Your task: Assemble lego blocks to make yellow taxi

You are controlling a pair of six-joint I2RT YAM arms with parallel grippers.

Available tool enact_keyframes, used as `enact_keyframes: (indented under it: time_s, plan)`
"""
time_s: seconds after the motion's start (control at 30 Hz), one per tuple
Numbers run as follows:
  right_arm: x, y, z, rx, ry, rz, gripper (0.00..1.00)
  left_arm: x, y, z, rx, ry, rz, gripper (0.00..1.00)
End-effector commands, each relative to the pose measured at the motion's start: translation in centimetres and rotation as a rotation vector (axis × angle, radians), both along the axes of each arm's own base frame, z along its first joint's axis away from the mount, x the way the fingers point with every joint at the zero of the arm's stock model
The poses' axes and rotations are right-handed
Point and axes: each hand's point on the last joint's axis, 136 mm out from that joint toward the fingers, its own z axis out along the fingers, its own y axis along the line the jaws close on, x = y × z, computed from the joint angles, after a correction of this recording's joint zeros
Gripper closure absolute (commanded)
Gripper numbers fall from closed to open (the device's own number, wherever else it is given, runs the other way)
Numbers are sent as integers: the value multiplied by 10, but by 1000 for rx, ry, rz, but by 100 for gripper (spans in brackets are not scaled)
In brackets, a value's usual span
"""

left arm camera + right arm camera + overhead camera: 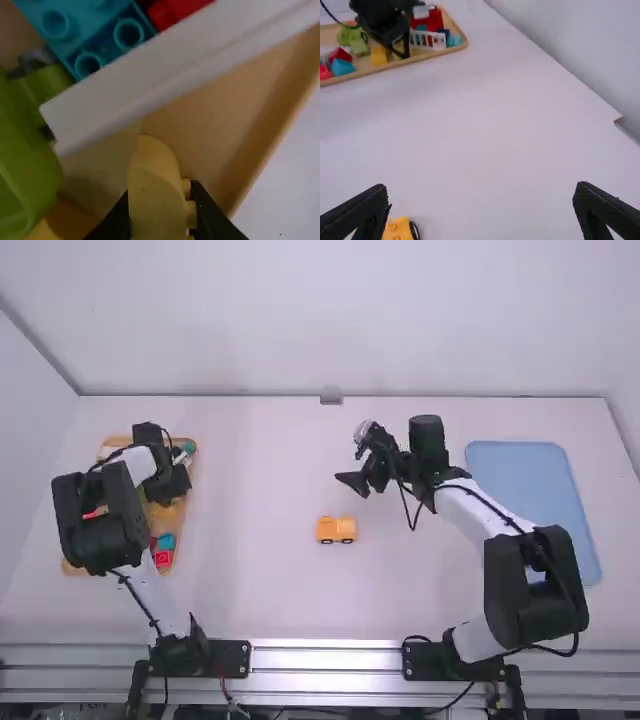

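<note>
A white table (260,590) bears a tray (172,512), blue mat (530,500) and yellow car (337,530).

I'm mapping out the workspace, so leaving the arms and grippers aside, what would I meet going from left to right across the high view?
Wooden tray of blocks → small yellow toy car → blue tray

Upright on its dark wheels, a boxy orange-yellow car (327,529) sits mid-table on the near side, while a rounded pale-yellow block (155,200) is held at the wooden tray (235,115) on the left.
</note>
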Motion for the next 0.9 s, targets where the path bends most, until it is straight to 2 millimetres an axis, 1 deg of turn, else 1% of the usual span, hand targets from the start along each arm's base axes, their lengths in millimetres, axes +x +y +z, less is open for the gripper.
enact_keyframes:
  time_s: [0.0,0.1,0.13,0.17,0.2,0.23,0.27,0.37,0.4,0.43,0.47,0.53,0.57,0.6,0.67,0.7,0.73,0.8,0.83,0.87]
  plan:
    - [2,4,10,87,90,-35,2,17,-1,45,42,-106,-29,98]
    - [11,6,25,160,111,-76,2,19,-14,85,92,-184,-62,98]
    - [11,6,27,167,110,-78,1,19,-15,88,95,-188,-64,98]
    - [14,7,31,186,114,-87,2,20,-22,99,122,-212,-84,98]
    - [15,7,35,210,127,-99,2,22,-37,114,156,-253,-142,98]
    - [17,8,40,234,140,-109,1,25,-53,125,181,-291,-212,98]
    - [18,8,41,244,149,-115,1,26,-61,130,191,-309,-246,98]
    - [17,10,47,282,180,-112,2,31,-109,148,244,-408,-450,98]
    - [17,11,48,292,194,-110,1,32,-131,154,262,-452,-530,98]
    - [18,11,49,297,211,-114,2,31,-144,158,265,-482,-567,98]
    - [23,8,48,308,258,-139,1,29,-172,164,265,-542,-663,98]
    - [28,5,46,310,305,-154,1,23,-197,168,255,-588,-767,98]
    - [30,5,45,313,333,-138,1,18,-214,171,243,-619,-847,98]
    - [29,7,47,326,366,-87,1,12,-231,173,221,-650,-922,98]
    - [26,12,49,347,414,-3,1,5,-251,174,187,-686,-1011,98]
    - [24,16,48,362,464,51,3,-1,-267,173,156,-709,-1087,98]
    - [23,17,49,363,468,58,3,-2,-269,173,154,-711,-1097,98]
    - [23,21,44,371,544,98,3,-9,-287,171,122,-739,-1197,98]
    - [23,25,37,367,594,104,4,-12,-297,170,99,-765,-1247,98]
    - [24,28,32,361,620,103,4,-13,-301,170,94,-777,-1267,98]
